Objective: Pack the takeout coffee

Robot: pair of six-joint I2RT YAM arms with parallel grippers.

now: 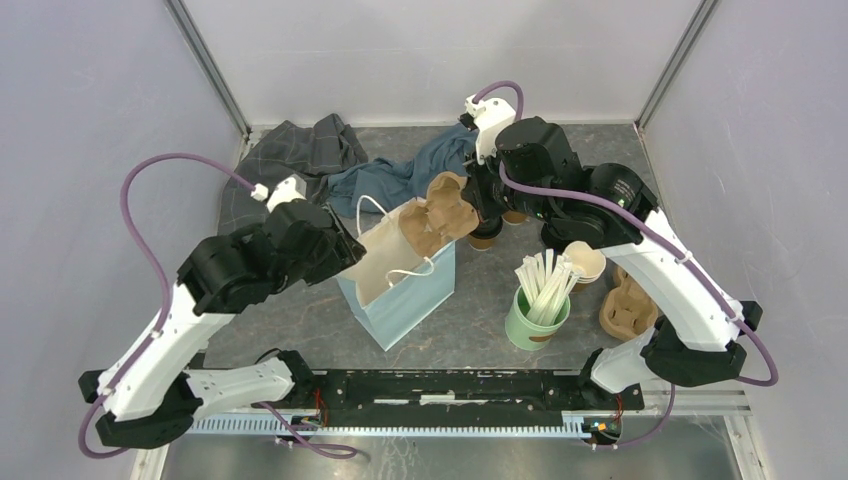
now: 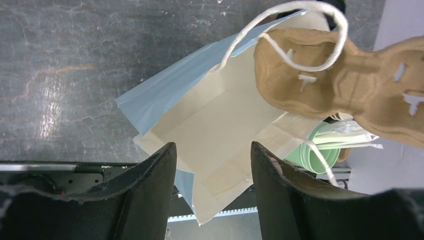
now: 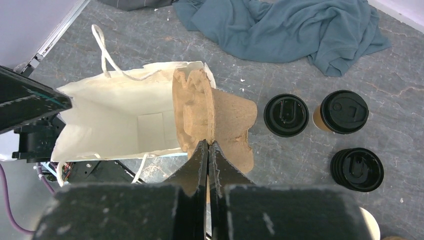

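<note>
Grey marbled tabletop (image 1: 470, 330); from above, the right arm hides most of both cups. Centre right of the right wrist view, the first takeout coffee (image 3: 286, 115) stands beside the second takeout coffee (image 3: 344, 111). The right gripper (image 3: 208, 144) pinches the pulp carrier (image 3: 220, 115) at the bag (image 3: 100, 115) mouth; the left gripper (image 2: 213, 147) gapes empty above.

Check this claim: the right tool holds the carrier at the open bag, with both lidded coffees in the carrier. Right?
No. The right wrist view shows both coffees standing on the table, not in the carrier; the right tool does hold it at the open bag.
</note>
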